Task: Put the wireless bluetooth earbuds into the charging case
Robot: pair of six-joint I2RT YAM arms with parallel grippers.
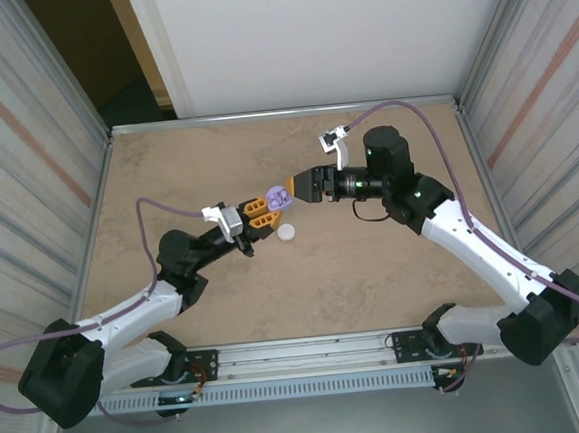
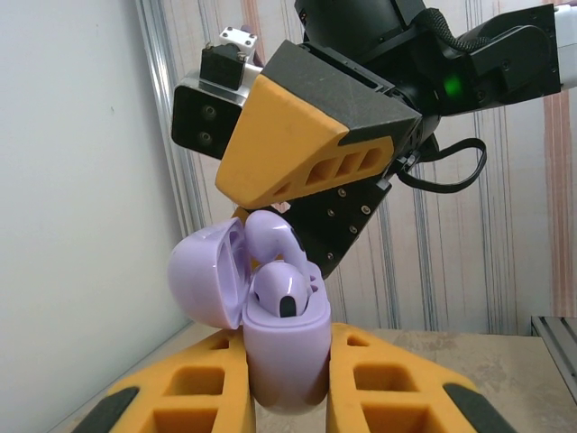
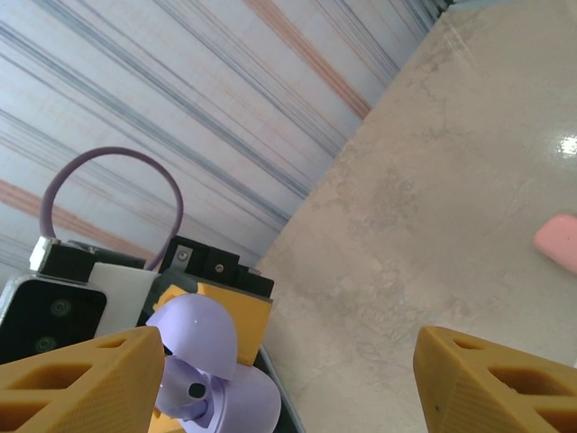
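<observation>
Left wrist: purple charging case (image 2: 287, 365) sits clamped in the left pincer (image 2: 287, 338).

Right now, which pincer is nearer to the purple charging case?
Left. The left pincer is shut on the purple charging case, gripping its base. The right pincer is open and faces the case's open top, close by but not gripping it.

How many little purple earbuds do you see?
2. One purple stemmed earbud sits in the open purple case; the other pokes up above it, by the lid. Others may be hidden.
</observation>
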